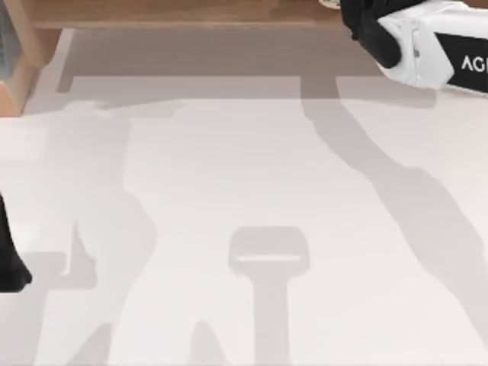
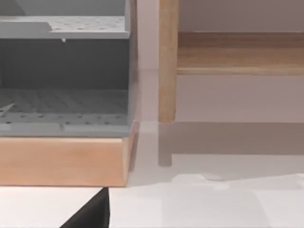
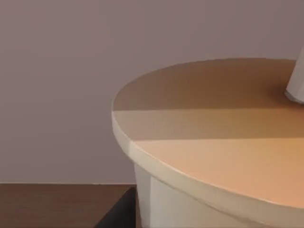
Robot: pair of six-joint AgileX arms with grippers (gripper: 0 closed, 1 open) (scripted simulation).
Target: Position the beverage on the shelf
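Right arm: its white and black body (image 1: 427, 42) sits at the table's far right corner, reaching over the shelf's plank.
Right gripper: a dark finger edge (image 3: 118, 211) shows just beside the beverage's wall in the right wrist view; whether the fingers clamp the cup or stand apart from it, I cannot tell.
Beverage: the right wrist view sits right against the beverage (image 3: 213, 156), with its flat orange-tan lid, pale rim and the white straw (image 3: 297, 80) rising through the lid at the edge of the view. In the top view a small white bit (image 1: 329, 4) shows at the far edge, over the plank, just beside the right arm.
Shelf: the shelf (image 1: 183, 14) runs as a brown plank along the table's far edge; the left wrist view shows its upright side support (image 2: 167, 61) and the plank's top and front edge. A brown surface lies below and behind the cup in the right wrist view.
Left arm: parked at the table's left edge, a dark part (image 1: 9, 259) showing near the front; its fingers' state I cannot tell.
Grey rack: a grey perforated rack on a light wooden base (image 2: 64, 159) stands at the far left corner, just beside the shelf's support.
Table: white top (image 1: 244, 191), crossed by the arms' shadows.
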